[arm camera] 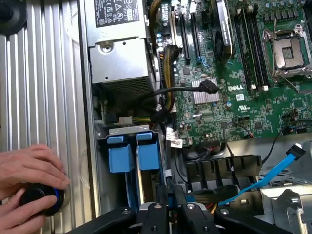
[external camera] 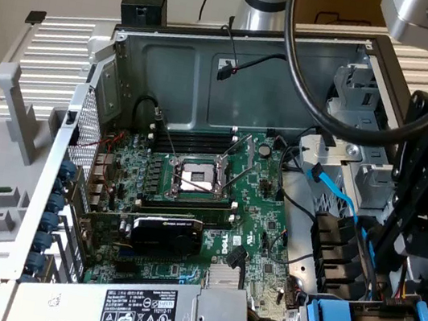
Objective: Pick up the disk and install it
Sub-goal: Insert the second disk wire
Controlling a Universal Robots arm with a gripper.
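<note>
At the far left of the wrist view, a person's hands (arm camera: 29, 168) rest on a round black knob (arm camera: 41, 200) with a blue ring, out on the ribbed metal table (arm camera: 48, 73) beside the open computer case, so you are not alone at the bench. Next to the right comes the grey power supply (arm camera: 122, 53), and just below it the drive bay (arm camera: 129, 130), where two blue frames (arm camera: 119, 158) sit side by side in their slots. Right of those, the gripper (arm camera: 169, 212) hangs over the bay, its two black fingers (arm camera: 158, 214) drawn to a narrow gap with a strip of bright blue between them. I judge that strip to be part of a blue cable behind the fingers, not a disk. Further right lie the green motherboard (arm camera: 219, 112) with its bare processor socket (arm camera: 285, 46), and a loose blue cable (arm camera: 273, 175) trails near the bay, plugged into nothing that shows. By my reckoning no disk is in the gripper or at the mouth of a slot. Any cabling is left.
</note>
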